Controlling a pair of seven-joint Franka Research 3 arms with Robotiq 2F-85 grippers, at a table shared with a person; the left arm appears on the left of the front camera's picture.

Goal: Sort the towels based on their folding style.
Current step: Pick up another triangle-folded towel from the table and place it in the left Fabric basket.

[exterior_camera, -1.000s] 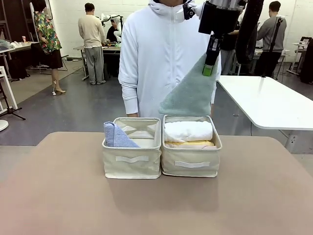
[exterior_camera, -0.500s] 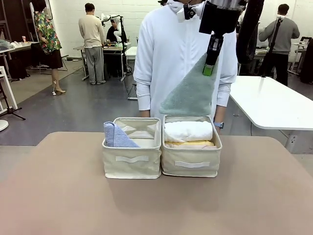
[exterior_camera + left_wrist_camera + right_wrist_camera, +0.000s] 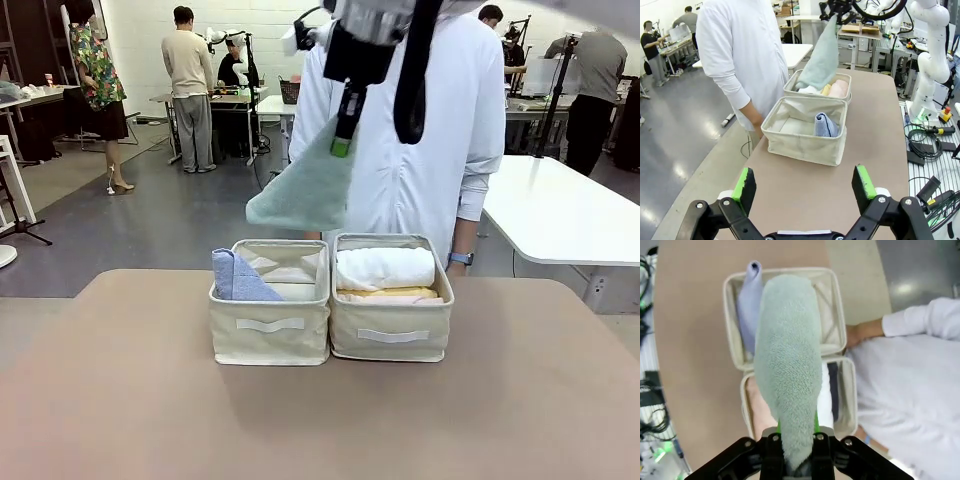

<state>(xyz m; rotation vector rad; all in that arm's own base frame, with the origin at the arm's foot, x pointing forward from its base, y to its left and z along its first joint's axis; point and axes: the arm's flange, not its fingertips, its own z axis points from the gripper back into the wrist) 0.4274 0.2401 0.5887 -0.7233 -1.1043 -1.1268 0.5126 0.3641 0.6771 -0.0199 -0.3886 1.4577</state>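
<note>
Right hand (image 3: 342, 148), upper centre of front frame, pinches the grey-green cone towel (image 3: 300, 190) by its tip; long axis hangs downward, wide end above the left basket (image 3: 270, 340), where the lavender-blue cone towel (image 3: 238, 278) lies. Left hand (image 3: 805, 186) spread, empty.

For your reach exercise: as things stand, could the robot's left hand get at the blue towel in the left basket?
Probably yes. The left hand is open and holds nothing, the blue towel stands clear above the open left basket, and bare table lies between. The right hand holds the green towel high above it.
</note>
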